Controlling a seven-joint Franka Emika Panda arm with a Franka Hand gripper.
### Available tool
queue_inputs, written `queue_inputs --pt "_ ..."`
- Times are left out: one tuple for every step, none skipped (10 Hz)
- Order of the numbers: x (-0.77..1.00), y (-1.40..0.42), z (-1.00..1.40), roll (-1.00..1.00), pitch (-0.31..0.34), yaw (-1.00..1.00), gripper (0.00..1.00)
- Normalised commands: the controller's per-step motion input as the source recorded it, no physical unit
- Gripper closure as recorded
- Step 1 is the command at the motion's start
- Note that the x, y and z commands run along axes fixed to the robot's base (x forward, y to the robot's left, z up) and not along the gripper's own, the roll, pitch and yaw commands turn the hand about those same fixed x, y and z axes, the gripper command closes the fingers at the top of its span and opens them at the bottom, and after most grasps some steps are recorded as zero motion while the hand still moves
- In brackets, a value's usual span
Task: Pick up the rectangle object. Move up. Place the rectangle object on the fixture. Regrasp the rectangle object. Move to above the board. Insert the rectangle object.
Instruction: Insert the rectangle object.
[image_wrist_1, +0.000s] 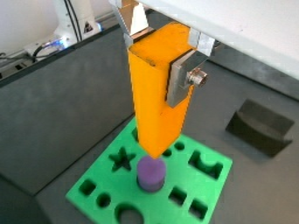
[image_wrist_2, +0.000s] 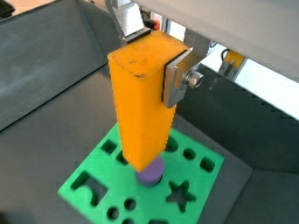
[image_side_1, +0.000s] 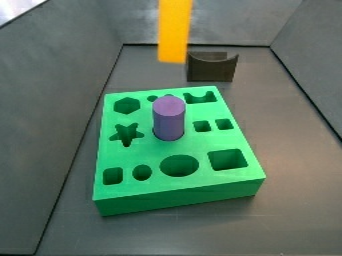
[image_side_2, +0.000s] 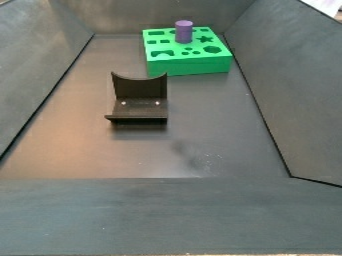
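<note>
Green board (image_side_1: 181, 185) lies flat with a purple cylinder (image_side_1: 167, 118) standing in it. High above hangs the orange rectangle object (image_wrist_1: 158, 87), vertical for insertion, the gripper (image_wrist_1: 162, 54) clamped across its top end.

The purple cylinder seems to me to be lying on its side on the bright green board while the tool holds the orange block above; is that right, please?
Not quite: the purple cylinder stands upright in the bright green board, as a side view shows. The tool does hold the orange rectangular block above the board, seen in both wrist views.
</note>
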Motion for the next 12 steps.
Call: queue_inputs --pt "0.57 -0.54 -0.06 -0.05 0.0 -0.31 1.0" --pt "0.53 -0.44 -0.08 -0.05 0.0 -0.41 1.0" --pt "0.51 -0.42 -0.1 -0.04 0.0 -0.44 1.0" --pt "0.59 -0.4 -0.13 -0.01 0.0 -0.38 1.0" --pt "0.48 -0.32 -0.1 -0.04 0.0 -0.51 1.0" --pt "0.2 -0.14 -0.05 -0.1 -0.05 -0.8 1.0" --pt "0.07 -0.1 -0.03 -0.11 -0.087 -0.89 1.0" --pt "0.0 -0.08 -0.07 -0.1 -0.107 -0.99 1.0" --pt "0.0 -0.04 -0.07 -0.1 -0.106 -1.0 1.0" --pt "0.0 0.0 0.0 0.0 0.0 -0.04 1.0" --pt "0.03 -0.07 0.0 0.0 0.001 0.0 1.0" --pt "0.15 -0.15 -0.05 -0.01 0.0 -0.86 1.0"
